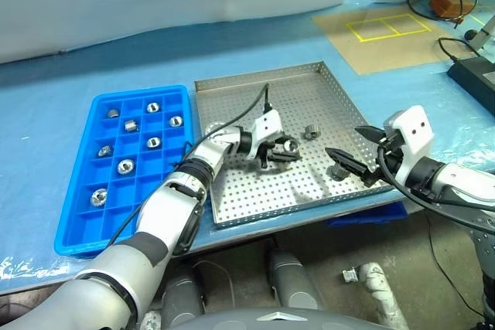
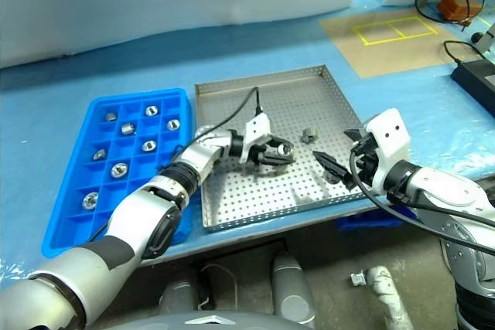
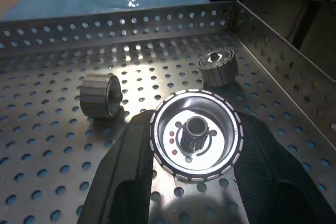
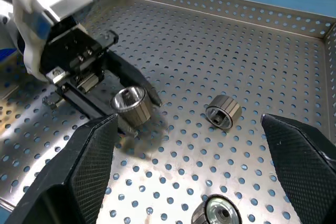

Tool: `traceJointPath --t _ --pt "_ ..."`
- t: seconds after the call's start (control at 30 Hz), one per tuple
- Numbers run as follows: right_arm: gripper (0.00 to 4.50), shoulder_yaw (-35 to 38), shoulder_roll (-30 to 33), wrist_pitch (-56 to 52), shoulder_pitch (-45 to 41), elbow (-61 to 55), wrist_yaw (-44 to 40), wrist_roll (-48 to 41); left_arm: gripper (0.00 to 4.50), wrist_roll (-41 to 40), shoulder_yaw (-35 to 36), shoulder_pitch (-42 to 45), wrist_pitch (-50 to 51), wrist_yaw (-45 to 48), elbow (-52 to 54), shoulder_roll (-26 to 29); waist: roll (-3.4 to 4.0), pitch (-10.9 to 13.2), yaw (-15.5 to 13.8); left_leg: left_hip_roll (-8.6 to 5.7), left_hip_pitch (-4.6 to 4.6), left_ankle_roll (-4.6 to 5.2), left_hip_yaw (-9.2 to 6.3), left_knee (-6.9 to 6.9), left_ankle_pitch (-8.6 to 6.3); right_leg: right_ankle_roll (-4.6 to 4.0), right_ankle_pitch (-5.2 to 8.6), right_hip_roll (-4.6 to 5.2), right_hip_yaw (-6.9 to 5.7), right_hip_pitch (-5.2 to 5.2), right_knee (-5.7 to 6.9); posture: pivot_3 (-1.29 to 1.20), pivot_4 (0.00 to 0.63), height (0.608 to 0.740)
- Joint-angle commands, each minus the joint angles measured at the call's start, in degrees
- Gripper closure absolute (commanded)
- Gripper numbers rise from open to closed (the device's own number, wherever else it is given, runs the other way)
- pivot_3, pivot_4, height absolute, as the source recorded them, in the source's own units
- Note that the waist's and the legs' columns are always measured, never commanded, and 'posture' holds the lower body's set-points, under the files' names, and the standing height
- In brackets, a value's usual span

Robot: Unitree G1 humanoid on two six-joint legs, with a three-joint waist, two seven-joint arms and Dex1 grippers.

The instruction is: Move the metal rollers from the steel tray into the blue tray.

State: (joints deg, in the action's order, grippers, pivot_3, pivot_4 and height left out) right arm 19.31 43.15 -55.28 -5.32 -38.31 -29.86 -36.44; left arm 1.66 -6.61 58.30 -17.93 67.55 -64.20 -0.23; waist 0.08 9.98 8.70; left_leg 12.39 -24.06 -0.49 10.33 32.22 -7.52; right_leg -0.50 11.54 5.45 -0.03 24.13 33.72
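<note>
Grip: left gripper (image 1: 285, 147) is clamped on one metal roller (image 1: 289, 144), fingers (image 3: 126, 182) pinching its ribbed sides, open end facing the wrist camera; roller sits just clear of the steel tray (image 1: 325, 90) floor, over mid-tray.
Step in hand: carry it to the blue tray (image 1: 77, 222), judged next; lift enough to clear the steel rim and the blue rim, then go toward the robot's left.
Drop target: pick a free cell; eight rollers in blue tray (image 1: 126, 166) already fill cells in the far and middle rows, near rows look free.
Release tip: lower into the cell before opening, roller could roll or bounce out otherwise.
Right gripper (image 1: 354, 151): spread wide, holding nothing, hovering over the tray's right side.
Loose rollers left: one (image 1: 312, 132) lying on its side near centre-right, one (image 4: 219, 214) just under the right gripper.
Obstructions: cable (image 1: 255, 110) off the left wrist arcs above the tray; right gripper is near but off the carry path.
Surroundings: blue table cover (image 1: 62, 90), taped yellow square (image 1: 387, 27) on brown sheet far right.
</note>
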Motion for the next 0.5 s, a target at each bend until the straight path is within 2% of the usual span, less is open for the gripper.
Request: traceJointPath --t 0.03,0.23,0.27,0.5 --pt "0.0 -2.0 0.5 2.5 -3.0 1.2 -0.8 0.5 2.76 -5.7 2.8 -1.9 3.1 3.3 9.3 2.2 0.0 0.0 0.0 0.0 0.01 0.0 0.0 0.0 0.0 -0.02 -0.01 0.0 0.01 0.01 0.0 -0.6 0.15 0.74" --pt "0.0 -11.1 -1.6 7.7 -11.8 9.2 -4.2 3.3 2.76 -11.4 5.2 -9.9 10.3 4.0 26.6 9.8 0.02 0.0 -0.6 0.25 0.05 -0.05 -0.01 -0.09 0.03 -0.09 -0.05 -0.11 -0.04 0.05 0.09 -0.44 0.15 0.74" --pt "0.0 -11.6 -1.7 8.2 -12.3 9.9 -4.6 3.6 2.76 -11.7 4.9 -10.5 11.3 3.8 28.0 10.3 0.04 0.0 -1.2 0.3 0.05 -0.07 -0.01 -0.09 0.04 -0.1 -0.06 -0.12 -0.04 0.05 0.12 -0.44 0.15 0.74" --pt "0.0 -23.9 -7.1 16.5 -27.3 23.3 -16.0 7.0 2.76 -14.5 7.5 -21.7 21.1 2.1 46.7 23.9 0.05 0.0 -5.3 0.48 0.06 -0.31 -0.01 -0.26 0.18 -0.17 -0.11 -0.13 0.0 0.17 0.28 -0.17 0.15 0.74"
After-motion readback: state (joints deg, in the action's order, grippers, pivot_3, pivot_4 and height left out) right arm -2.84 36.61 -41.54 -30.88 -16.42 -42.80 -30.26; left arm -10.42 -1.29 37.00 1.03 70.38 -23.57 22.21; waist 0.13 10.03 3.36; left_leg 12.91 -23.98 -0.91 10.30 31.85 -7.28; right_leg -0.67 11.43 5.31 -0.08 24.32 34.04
